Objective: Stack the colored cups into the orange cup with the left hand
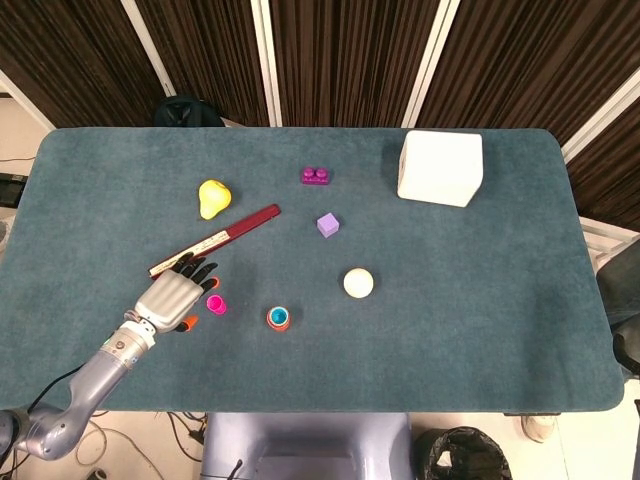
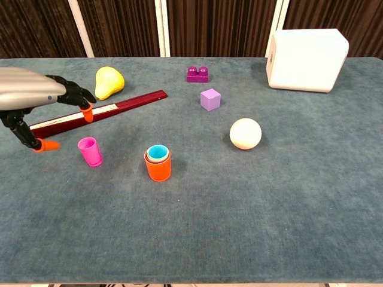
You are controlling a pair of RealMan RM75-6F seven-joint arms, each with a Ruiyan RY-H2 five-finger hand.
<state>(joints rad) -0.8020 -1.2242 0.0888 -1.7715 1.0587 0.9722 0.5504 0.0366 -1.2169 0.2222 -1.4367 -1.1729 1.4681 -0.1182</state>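
Observation:
The orange cup (image 2: 158, 165) stands upright near the table's front middle, with a blue cup (image 2: 157, 152) nested inside it; from above this stack shows as the orange cup (image 1: 279, 319). A pink cup (image 2: 90, 150) stands alone to its left, also the pink cup (image 1: 216, 304) in the head view. My left hand (image 1: 172, 297) hovers just left of the pink cup, fingers spread and holding nothing; the chest view shows the left hand (image 2: 37, 103) at the left edge. The right hand is not in view.
A dark red ruler (image 1: 215, 241) lies diagonally behind the hand. A yellow pear (image 1: 212, 197), magenta brick (image 1: 316, 176), purple cube (image 1: 328, 224), white ball (image 1: 358, 283) and a white box (image 1: 440, 168) sit further back and right.

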